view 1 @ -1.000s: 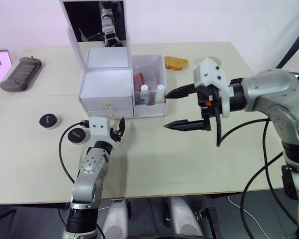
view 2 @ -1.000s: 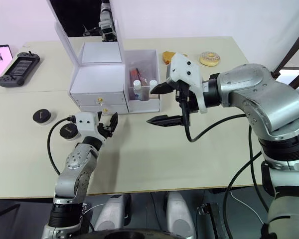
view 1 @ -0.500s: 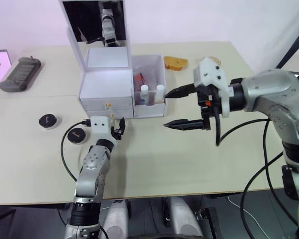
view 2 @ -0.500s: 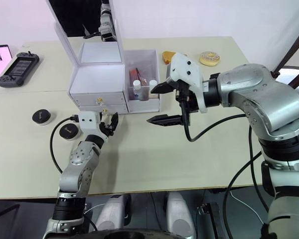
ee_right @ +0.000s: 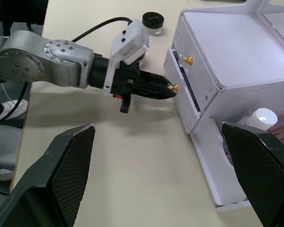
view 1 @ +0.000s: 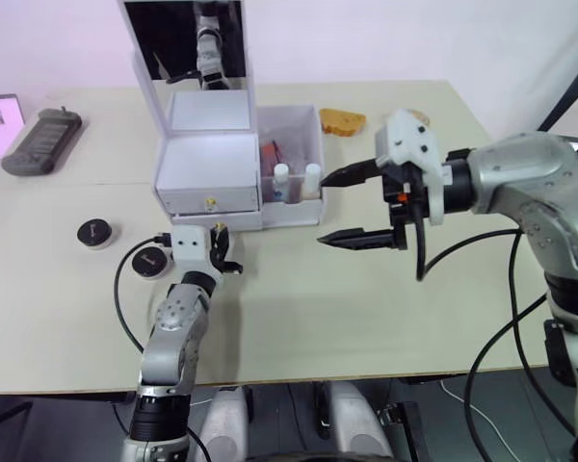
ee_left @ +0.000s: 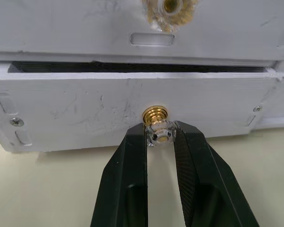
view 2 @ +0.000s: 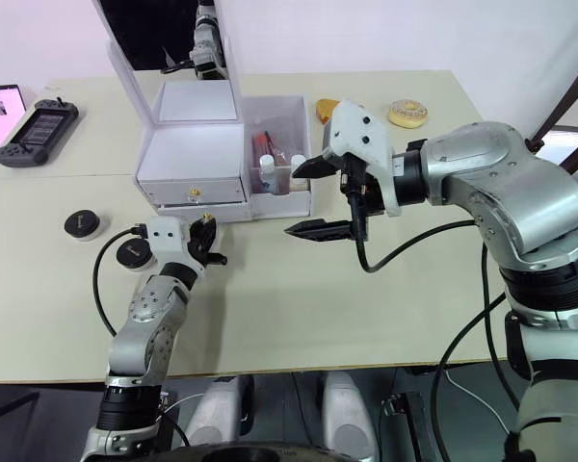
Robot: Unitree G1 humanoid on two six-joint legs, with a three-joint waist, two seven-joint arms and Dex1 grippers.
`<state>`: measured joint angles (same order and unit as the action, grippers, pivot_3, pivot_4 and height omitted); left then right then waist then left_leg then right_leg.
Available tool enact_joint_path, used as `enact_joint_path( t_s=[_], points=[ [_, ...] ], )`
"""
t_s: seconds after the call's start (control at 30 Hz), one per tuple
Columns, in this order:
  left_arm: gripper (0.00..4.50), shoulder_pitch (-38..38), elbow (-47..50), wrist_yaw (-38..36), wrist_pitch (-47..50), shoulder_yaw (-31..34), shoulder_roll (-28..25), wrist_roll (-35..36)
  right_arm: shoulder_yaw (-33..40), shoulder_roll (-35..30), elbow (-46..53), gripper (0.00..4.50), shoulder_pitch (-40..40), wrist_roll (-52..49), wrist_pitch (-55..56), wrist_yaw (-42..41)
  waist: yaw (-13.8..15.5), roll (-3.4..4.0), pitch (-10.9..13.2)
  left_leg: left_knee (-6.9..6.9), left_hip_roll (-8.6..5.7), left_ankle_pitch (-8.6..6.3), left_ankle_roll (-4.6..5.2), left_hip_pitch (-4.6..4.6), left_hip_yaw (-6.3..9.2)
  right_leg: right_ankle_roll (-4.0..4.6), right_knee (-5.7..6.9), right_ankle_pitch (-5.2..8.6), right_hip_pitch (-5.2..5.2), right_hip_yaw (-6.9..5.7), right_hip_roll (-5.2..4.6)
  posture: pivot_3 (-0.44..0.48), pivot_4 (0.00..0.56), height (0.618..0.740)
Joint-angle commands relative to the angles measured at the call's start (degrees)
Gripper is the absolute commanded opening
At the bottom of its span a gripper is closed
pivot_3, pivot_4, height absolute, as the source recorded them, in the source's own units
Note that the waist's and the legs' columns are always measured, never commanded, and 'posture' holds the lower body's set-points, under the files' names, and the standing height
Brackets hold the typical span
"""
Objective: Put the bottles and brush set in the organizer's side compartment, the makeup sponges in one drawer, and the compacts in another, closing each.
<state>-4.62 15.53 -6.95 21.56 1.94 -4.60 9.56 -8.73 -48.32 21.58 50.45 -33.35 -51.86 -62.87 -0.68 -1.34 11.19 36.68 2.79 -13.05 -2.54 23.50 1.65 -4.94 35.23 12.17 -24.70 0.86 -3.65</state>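
On the desk (view 1: 366,308), two compacts (view 1: 96,233) lie left of the organizer (view 1: 212,164); bottles (view 1: 281,173) stand in its right side compartment.

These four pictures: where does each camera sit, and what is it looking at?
Left and right eye views: on the head, looking down over both arms at the table and organizer.
Left wrist view: behind the left tool, pinching the lower drawer's knob.
Right wrist view: behind the open right tool, facing the left arm.
Shared: the knob grip.
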Motion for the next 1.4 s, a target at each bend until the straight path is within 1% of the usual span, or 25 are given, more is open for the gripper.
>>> enact_joint_path(
  t_s=[0.03,0.23,0.43,0.67,0.93,0.97,1.0,1.07,1.17,1.2,1.23,1.3,1.4],
  points=[
    [0.28,2.7,9.1,-3.7,2.8,-0.5,-2.2,3.4,0.4,0.3,0.3,4.5,0.0,0.0,1.0,-0.2,-0.1,0.01,0.0,-0.04,0.0,0.0,0.0,0.01,0.0,0.0,-0.01,0.0,-0.02,0.0,0.0,0.0,0.15,0.74],
    [0.28,10.8,20.0,-5.7,9.3,0.1,-6.1,7.5,0.0,0.8,0.1,4.5,-0.4,0.0,1.1,-0.5,0.1,0.05,0.0,-0.22,0.0,0.0,0.0,0.01,0.0,0.01,-0.03,0.01,-0.13,0.01,0.0,0.0,0.15,0.74],
    [0.28,15.8,25.3,-5.3,12.2,0.4,-7.4,9.1,-0.5,1.1,-0.4,4.5,-0.5,0.2,1.5,-0.9,0.0,0.03,0.1,-0.25,0.0,0.0,0.0,0.02,-0.03,0.01,-0.11,0.02,-0.16,0.01,-0.01,0.0,0.15,0.74],
    [0.28,19.0,28.8,-4.9,14.0,0.3,-7.7,10.0,0.0,1.8,-0.8,4.5,0.1,-1.6,-0.2,-1.4,0.0,0.04,0.1,-0.35,0.0,0.0,0.0,0.02,-0.03,0.01,-0.12,0.02,-0.22,0.02,0.0,0.0,0.15,0.74],
    [0.28,19.7,28.0,-5.1,14.1,1.5,-8.9,10.0,0.1,1.4,-1.1,4.5,0.1,-1.5,0.2,-1.5,-0.1,0.04,0.1,-0.35,0.0,0.0,0.0,0.02,-0.04,0.02,-0.12,0.02,-0.24,0.02,0.0,0.0,0.15,0.74],
    [1.29,19.7,27.9,-5.1,14.1,2.0,-8.8,10.5,0.1,1.3,-1.3,4.5,0.2,-1.5,0.2,-1.6,-0.1,0.04,0.1,-0.35,0.0,0.0,0.0,0.01,-0.04,0.02,-0.12,0.02,-0.24,0.02,0.0,0.0,0.15,0.74],
    [1.58,19.8,28.0,-5.2,13.9,2.5,-8.7,11.0,0.1,1.1,-1.4,4.5,0.2,-1.5,0.2,-1.7,-0.1,0.04,0.1,-0.35,0.0,0.0,0.0,0.02,-0.04,0.02,-0.12,0.02,-0.24,0.02,0.0,0.0,0.15,0.74],
    [2.64,20.6,28.6,-5.7,13.8,3.4,-8.8,12.1,0.5,0.6,-1.8,4.5,0.0,-1.9,-0.2,-2.3,-0.1,0.04,0.1,-0.35,0.0,0.0,0.0,0.02,-0.04,0.02,-0.12,0.02,-0.24,0.02,0.0,0.0,0.15,0.74],
    [4.23,23.8,30.9,-7.7,13.0,6.1,-9.7,14.7,1.4,-1.2,-2.8,4.5,-1.0,-2.5,-0.1,-4.5,-0.2,0.04,0.1,-0.37,0.0,0.0,0.0,0.02,-0.05,0.02,-0.12,0.02,-0.26,0.04,-0.01,0.0,0.15,0.74],
    [4.47,25.1,31.8,-9.3,11.9,7.1,-10.5,15.4,2.0,-1.8,-3.5,4.5,-1.3,-2.9,0.1,-5.1,-0.2,0.03,0.0,-0.38,0.01,0.0,0.0,0.02,-0.07,0.02,-0.12,0.02,-0.28,0.05,-0.01,0.0,0.15,0.74],
    [4.47,26.5,32.7,-11.1,10.7,8.3,-11.7,15.9,2.7,-2.4,-4.4,4.5,-1.7,-3.3,0.2,-5.8,-0.2,0.03,0.1,-0.4,0.01,0.0,0.0,0.02,-0.08,0.02,-0.12,0.02,-0.29,0.06,-0.01,0.0,0.15,0.74],
    [4.47,29.1,34.1,-14.8,8.0,12.8,-13.0,19.7,4.3,-3.5,-6.8,4.5,-3.0,-3.3,1.9,-7.6,-0.2,0.03,0.1,-0.44,0.01,0.0,0.0,0.02,-0.09,0.03,-0.13,0.03,-0.34,0.06,-0.01,0.0,0.15,0.74],
    [4.47,31.9,32.9,-18.9,3.1,18.3,-14.5,21.9,5.4,-4.0,-10.2,4.5,-5.5,-2.3,4.5,-8.9,-0.3,0.03,0.1,-0.42,0.02,-0.01,-0.01,0.01,-0.12,0.02,-0.14,0.03,-0.37,0.08,-0.02,0.0,0.15,0.74]
  ],
)
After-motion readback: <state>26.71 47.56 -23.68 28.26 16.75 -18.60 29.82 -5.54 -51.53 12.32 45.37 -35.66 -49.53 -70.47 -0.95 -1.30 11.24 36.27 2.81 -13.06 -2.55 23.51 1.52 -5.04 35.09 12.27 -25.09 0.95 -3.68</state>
